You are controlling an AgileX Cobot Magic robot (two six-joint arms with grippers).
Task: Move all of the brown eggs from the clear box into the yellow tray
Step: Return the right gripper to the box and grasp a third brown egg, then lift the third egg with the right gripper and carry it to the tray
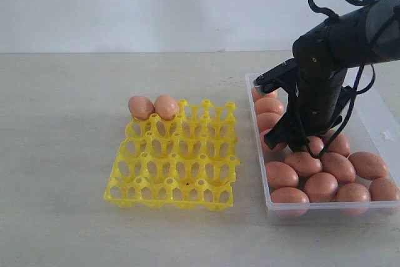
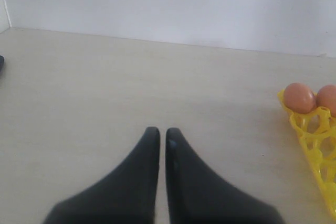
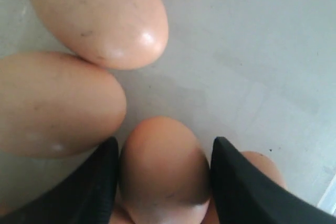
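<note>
1. Pale table [image 1: 75, 154] carries everything, with a white wall behind.
2. Black right arm [image 1: 325, 73] comes in from 2 o'clock and reaches down into the box.
3. Clear box [image 1: 331, 214] sits at 3 o'clock of the tray, apart from it.
4. Yellow tray [image 1: 175, 167] is mid-table. Two eggs [image 1: 154, 107] sit side by side, touching, in cups at its 11 o'clock corner.
5. About a dozen more brown eggs lie in the box. There is a line along its 9 o'clock wall and a packed bunch at 6 o'clock, many of them touching.
6. The left gripper [image 2: 163, 132] shows in the left wrist view only. Fingers are pressed almost together, thin slit, nothing in it. It is over bare table well away from the tray.
7. The right gripper [image 3: 165, 145] is low in the box by the 9 o'clock line. One finger sits on each side of one egg [image 3: 163, 182], both against the shell, pinching it. That egg is down among its neighbours.
</note>
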